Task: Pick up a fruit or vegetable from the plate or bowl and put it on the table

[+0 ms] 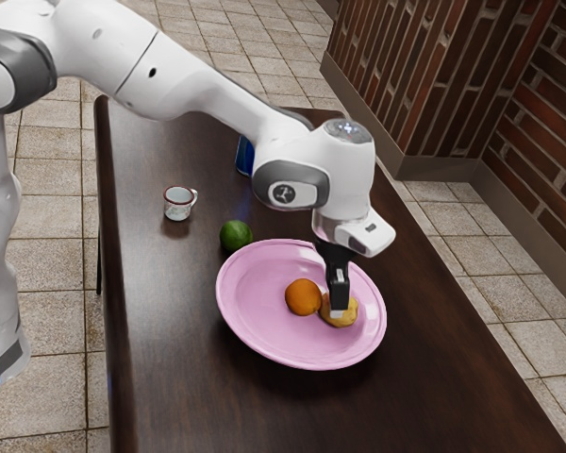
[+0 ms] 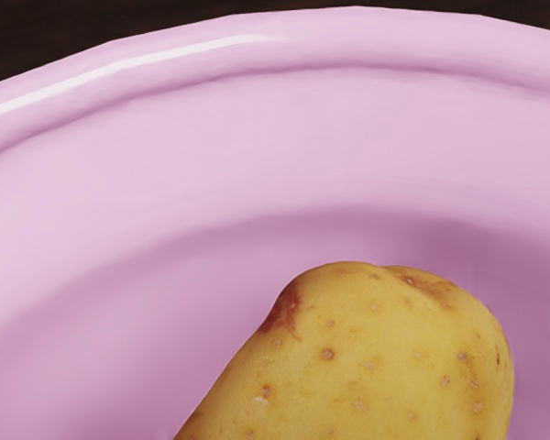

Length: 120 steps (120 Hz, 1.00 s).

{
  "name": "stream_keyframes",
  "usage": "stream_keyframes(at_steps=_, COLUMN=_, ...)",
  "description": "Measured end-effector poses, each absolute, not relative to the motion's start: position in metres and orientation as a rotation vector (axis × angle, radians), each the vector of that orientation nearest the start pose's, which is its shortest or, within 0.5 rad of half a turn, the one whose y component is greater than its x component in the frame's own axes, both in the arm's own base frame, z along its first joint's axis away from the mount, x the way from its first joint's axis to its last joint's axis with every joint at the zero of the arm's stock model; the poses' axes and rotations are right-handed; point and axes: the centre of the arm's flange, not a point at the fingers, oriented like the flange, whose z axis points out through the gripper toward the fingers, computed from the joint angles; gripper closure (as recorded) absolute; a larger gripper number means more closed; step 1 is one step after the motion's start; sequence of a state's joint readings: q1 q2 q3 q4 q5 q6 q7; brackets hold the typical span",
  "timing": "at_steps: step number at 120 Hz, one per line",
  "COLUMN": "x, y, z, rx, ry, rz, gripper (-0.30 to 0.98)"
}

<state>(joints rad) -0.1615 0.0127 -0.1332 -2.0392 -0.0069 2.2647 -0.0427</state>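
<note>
My gripper [image 1: 338, 307] is low over the pink plate [image 1: 255, 321] in the exterior view, its tip overlapping the yellow potato [image 1: 347, 318]. Whether it holds the potato cannot be made out from this side. An orange [image 1: 303, 296] lies on the plate beside the potato, toward the exterior view's left. Large at the wrist view's lower edge is the potato [image 2: 376, 367], yellow with brown specks and a reddish patch, with the pink plate [image 2: 165, 229] around it.
A green round fruit [image 1: 235, 236] rests on the dark table [image 1: 170, 330] just outside the plate's rim. Farther back stand a white mug [image 1: 178, 205] with a dark rim and a blue object [image 1: 244, 157] partly hidden by the arm.
</note>
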Motion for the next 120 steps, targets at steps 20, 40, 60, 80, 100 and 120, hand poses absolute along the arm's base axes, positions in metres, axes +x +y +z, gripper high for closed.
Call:
stream_keyframes(at_steps=20, x=0.550, y=-0.172, z=0.451, rx=-3.145, ry=0.405, rz=-0.322, gripper=0.00)
stream_keyframes(at_steps=40, x=0.549, y=-0.180, z=0.447, rx=-3.152, ry=0.421, rz=-0.318, gripper=0.25)
stream_keyframes(at_steps=60, x=0.550, y=-0.181, z=0.442, rx=-3.149, ry=0.411, rz=-0.320, gripper=0.41)
stream_keyframes(at_steps=80, x=0.552, y=-0.178, z=0.443, rx=-3.149, ry=0.382, rz=-0.330, gripper=0.42)
stream_keyframes(at_steps=100, x=0.547, y=-0.176, z=0.469, rx=-3.142, ry=0.366, rz=-0.406, gripper=0.45)
stream_keyframes(at_steps=120, x=0.534, y=-0.181, z=0.502, rx=-3.129, ry=0.374, rz=-0.487, gripper=0.45)
